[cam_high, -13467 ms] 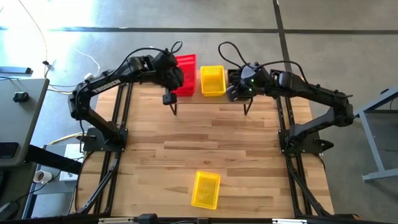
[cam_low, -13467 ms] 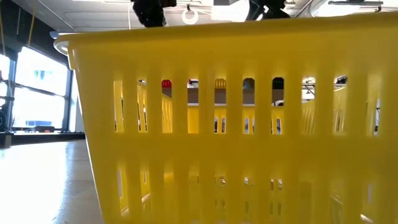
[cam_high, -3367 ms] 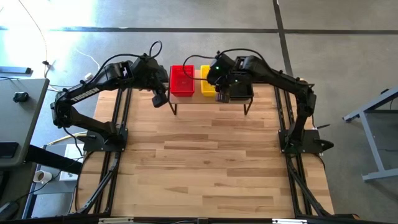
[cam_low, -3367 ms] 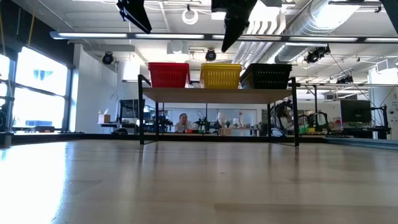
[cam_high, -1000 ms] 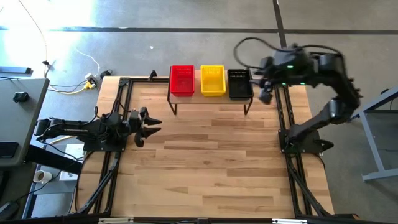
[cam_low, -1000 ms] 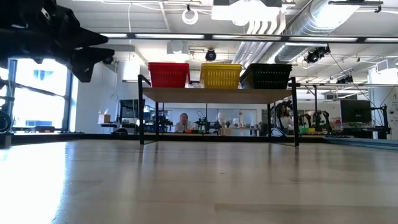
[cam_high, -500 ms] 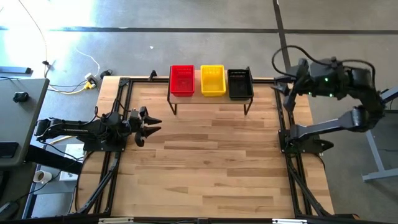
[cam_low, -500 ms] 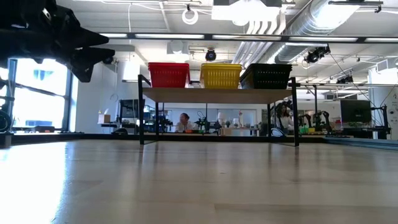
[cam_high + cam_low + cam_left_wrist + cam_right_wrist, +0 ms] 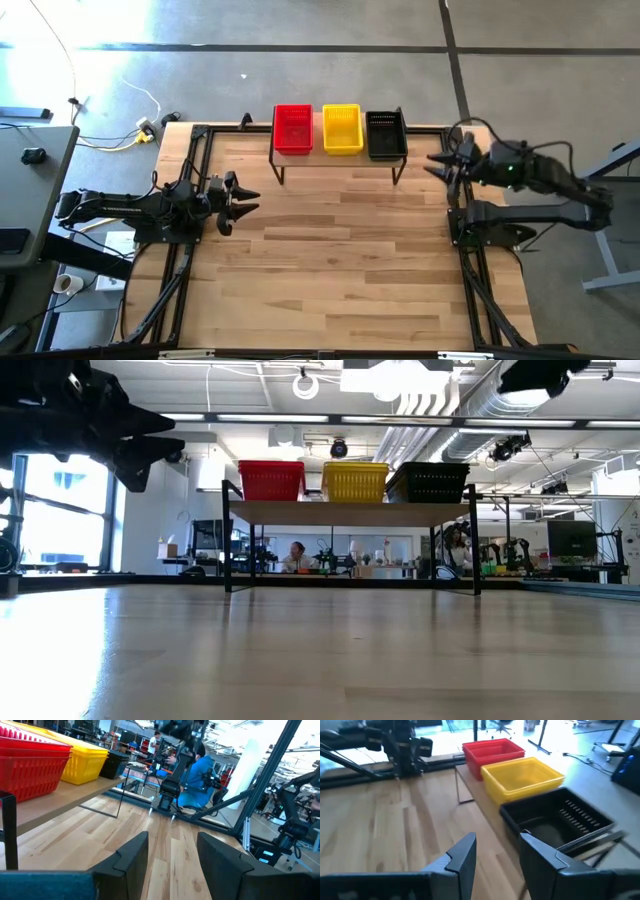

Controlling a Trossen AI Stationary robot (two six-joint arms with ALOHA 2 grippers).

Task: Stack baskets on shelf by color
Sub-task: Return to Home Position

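Shelf stands at the 12 o'clock edge of the table, w/ three stacks in a row on its plank. Red baskets sit toward 11, yellow baskets in the middle, black baskets toward 1. Each stack is one colour only. They're close side by side; can't tell if they touch, nor how many per stack.

Left gripper is at approx 9 o'clock, low by the table's left rail, well apart from the shelf and pointing toward 3. Fingers spread, nothing between them.

Right gripper is at approx 2 o'clock by the right rail, near the shelf's black end, pointing toward 9. Fingers apart, holding nothing. From its wrist cam the black stack is nearest, red farthest.
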